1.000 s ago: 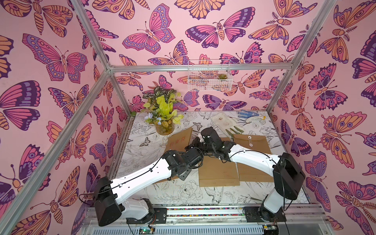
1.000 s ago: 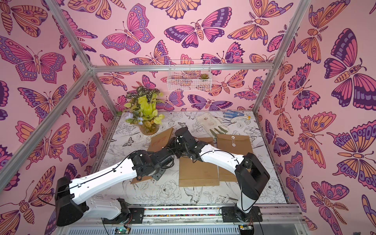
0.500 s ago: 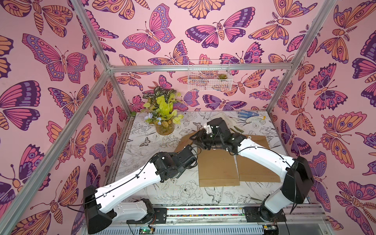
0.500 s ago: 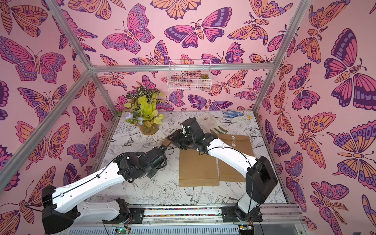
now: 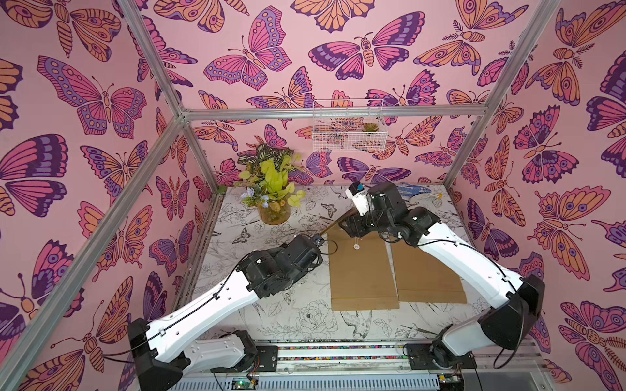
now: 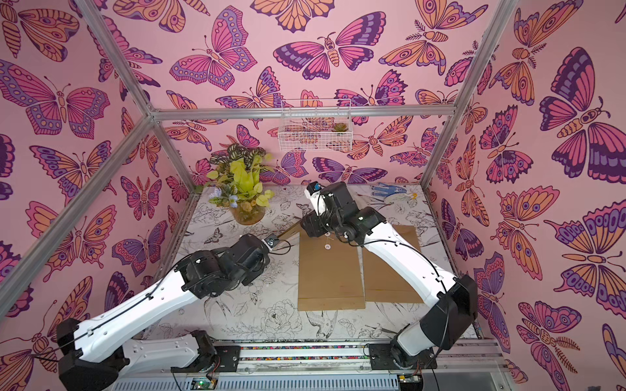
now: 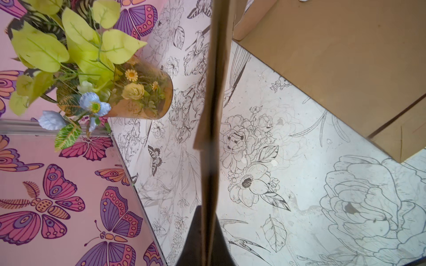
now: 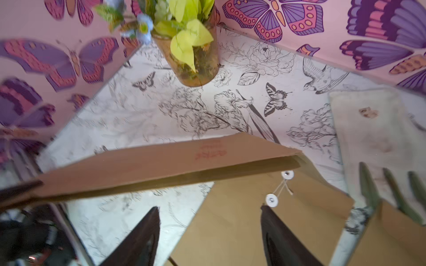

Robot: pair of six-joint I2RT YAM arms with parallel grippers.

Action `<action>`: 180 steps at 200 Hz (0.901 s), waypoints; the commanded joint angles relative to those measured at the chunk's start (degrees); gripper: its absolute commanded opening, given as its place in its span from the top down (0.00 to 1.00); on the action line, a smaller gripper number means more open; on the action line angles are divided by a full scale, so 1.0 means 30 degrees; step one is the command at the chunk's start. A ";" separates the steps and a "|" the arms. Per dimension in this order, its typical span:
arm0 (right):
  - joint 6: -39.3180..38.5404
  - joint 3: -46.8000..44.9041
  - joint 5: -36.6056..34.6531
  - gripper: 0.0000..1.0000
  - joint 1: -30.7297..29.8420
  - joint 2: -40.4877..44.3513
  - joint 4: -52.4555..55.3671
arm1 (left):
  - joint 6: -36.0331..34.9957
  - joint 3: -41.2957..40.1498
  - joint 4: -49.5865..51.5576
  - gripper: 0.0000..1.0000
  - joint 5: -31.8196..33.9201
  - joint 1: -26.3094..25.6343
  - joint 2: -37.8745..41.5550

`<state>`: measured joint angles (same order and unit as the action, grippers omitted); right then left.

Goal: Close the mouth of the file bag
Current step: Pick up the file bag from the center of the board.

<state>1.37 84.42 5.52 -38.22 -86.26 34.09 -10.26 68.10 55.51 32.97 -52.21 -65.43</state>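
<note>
The brown file bag (image 5: 362, 270) (image 6: 330, 270) is held up off the table in both top views. It stands nearly edge-on, slanting from my left gripper toward the back right. My left gripper (image 5: 319, 238) (image 6: 272, 242) (image 7: 208, 230) is shut on the bag's edge; the left wrist view shows the bag (image 7: 212, 115) edge-on between the jaws. Above another bag, flat on the table, hovers my right gripper (image 5: 345, 225) (image 6: 306, 226) (image 8: 209, 208), open and empty. A white string button (image 8: 272, 200) sits on that flat bag beside one right fingertip (image 8: 264, 209).
Two other brown envelopes lie right of the file bag, partly under the right arm. A vase of flowers (image 5: 274, 210) stands at the back left. A white glove with green fingers (image 8: 380, 138) lies behind the bags. A wire basket (image 5: 349, 125) hangs on the back wall.
The left gripper shut on the file bag's edge and raised the bag. The right gripper opened, let the file bag go and moved up toward the back.
</note>
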 commanded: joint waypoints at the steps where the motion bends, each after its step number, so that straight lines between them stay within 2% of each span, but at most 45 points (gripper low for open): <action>1: -0.8475 0.0109 -0.1600 0.29 -0.0464 0.0514 0.1559 | -0.2787 0.0157 -0.1625 1.00 -0.0303 0.0426 0.0763; 30: -1.1921 0.0885 -0.1946 0.28 -0.0782 0.0294 0.2403 | -0.5241 -0.0951 -0.3197 1.00 -0.1694 0.0503 0.1938; 45: -1.3463 0.1422 -0.2953 0.27 -0.1270 0.0009 0.3130 | -0.6253 -0.1423 -0.3712 1.00 -0.2027 0.0642 0.2293; 73: -1.4399 0.1823 -0.4721 0.29 -0.1733 0.0005 0.3756 | -0.6980 -0.1476 -0.3711 1.00 -0.2251 0.1008 0.2239; 110: -1.4724 0.2001 -0.4137 0.29 -0.1727 0.0951 0.4041 | -0.7089 -0.1625 -0.3820 1.00 -0.2947 0.1581 0.2523; 180: -1.6463 0.4228 -0.4755 0.29 -0.1571 -0.0722 0.5243 | -0.7563 -0.1989 -0.3867 1.00 -0.3725 0.1673 0.3066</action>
<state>-45.17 94.85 -8.05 -43.24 -86.00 46.78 -32.01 62.94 45.12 23.24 -47.64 -57.91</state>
